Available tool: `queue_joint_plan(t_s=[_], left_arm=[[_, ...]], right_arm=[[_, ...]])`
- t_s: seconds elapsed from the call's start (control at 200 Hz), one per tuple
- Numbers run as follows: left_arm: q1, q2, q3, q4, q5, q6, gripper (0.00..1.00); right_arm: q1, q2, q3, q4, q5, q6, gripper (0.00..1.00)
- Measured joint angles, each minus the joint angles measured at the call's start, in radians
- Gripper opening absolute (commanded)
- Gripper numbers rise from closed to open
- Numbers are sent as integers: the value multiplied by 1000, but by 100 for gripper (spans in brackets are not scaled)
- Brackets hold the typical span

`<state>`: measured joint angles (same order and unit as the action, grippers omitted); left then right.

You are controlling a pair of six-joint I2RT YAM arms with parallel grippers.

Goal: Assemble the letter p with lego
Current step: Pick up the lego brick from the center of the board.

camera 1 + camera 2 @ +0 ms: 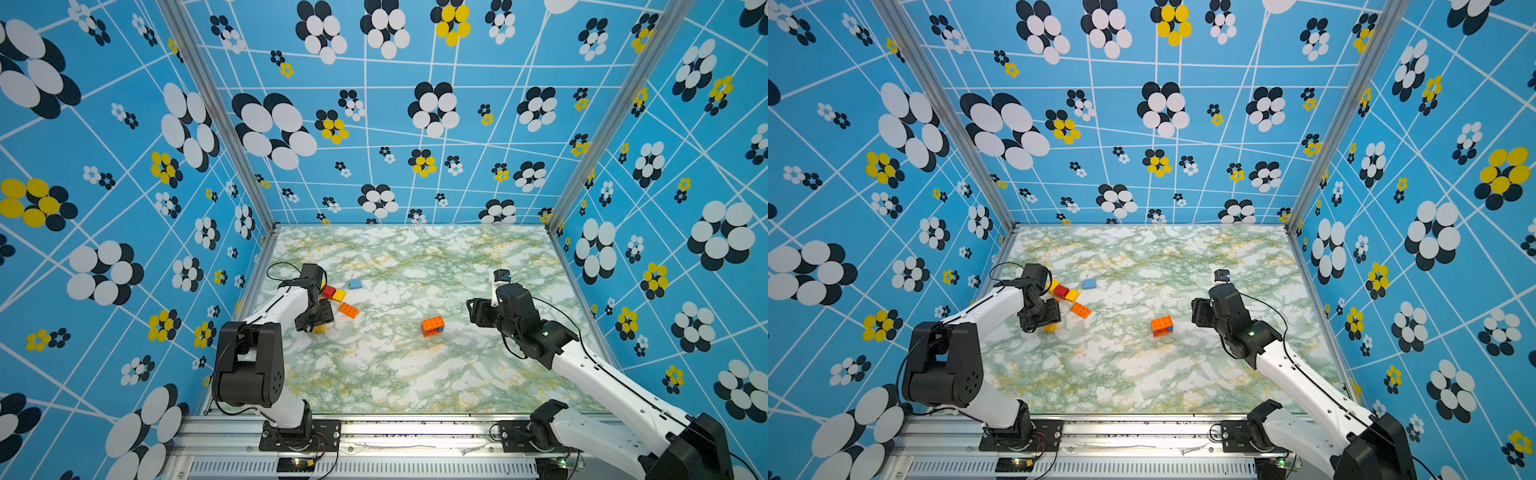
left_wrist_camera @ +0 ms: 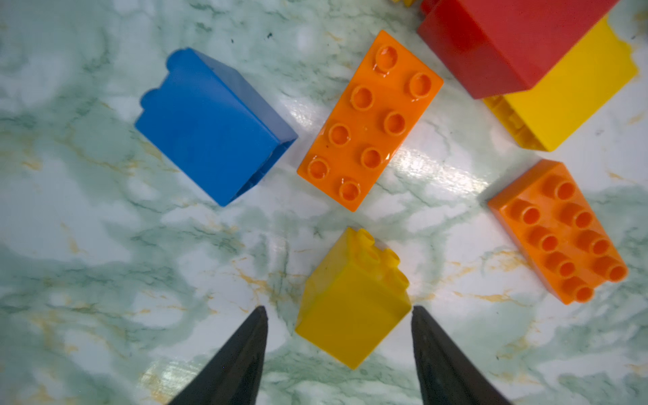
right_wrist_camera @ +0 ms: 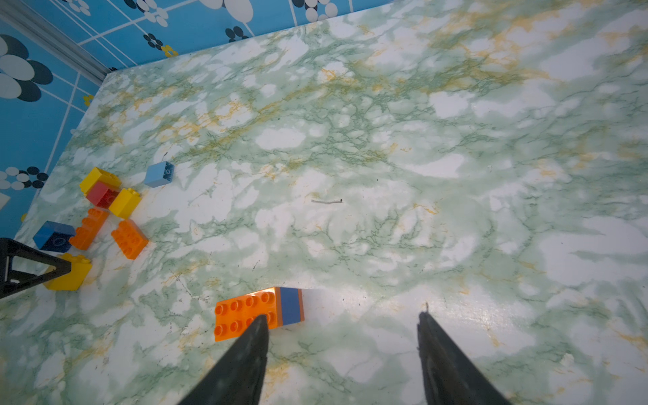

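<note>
Two left jaws around yellow brick point(image 2: 352, 298)

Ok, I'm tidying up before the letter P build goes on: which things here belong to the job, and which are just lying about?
Belong to the job: orange-and-blue stack; lone yellow brick; blue brick; orange brick; second orange brick; red-and-yellow cluster; pale blue brick.

Just lying about: thin pale scrap on the table.

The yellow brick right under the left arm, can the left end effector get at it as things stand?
Probably yes. The left end effector is open and straddles the yellow brick, with nothing else between; the nearest orange brick lies apart from it.
</note>
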<state>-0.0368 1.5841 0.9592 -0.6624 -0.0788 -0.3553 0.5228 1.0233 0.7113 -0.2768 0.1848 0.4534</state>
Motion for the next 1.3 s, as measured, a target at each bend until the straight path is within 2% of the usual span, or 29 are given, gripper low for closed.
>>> queue_joint_plan(t_s=[0.215,0.395,0.415,0.63,0.77,0.89,1.074,1.189,1.299], left_arm=[[-13,63,38,-17,0,10,56],[-28,89,43,-17,5,18,44],[-29,90,43,-18,5,16,39],[-62,89,45,-22,11,16,21],[-113,39,34,-15,16,16,16],[-204,-96,13,16,23,21,15],[-418,-300,-18,178,82,75,15],[-552,-348,-57,304,117,136,15],[-639,-350,-105,417,142,198,15]], right_arm=[[-1,0,0,0,0,6,68],[-2,0,0,0,0,7,68],[-2,0,0,0,0,6,68],[-6,0,0,0,-4,17,68],[-11,0,0,-3,-20,42,69],[-13,0,0,-3,-60,70,69],[-13,38,22,3,-185,150,68],[-2,81,41,30,-262,197,68],[35,114,70,42,-320,226,67]])
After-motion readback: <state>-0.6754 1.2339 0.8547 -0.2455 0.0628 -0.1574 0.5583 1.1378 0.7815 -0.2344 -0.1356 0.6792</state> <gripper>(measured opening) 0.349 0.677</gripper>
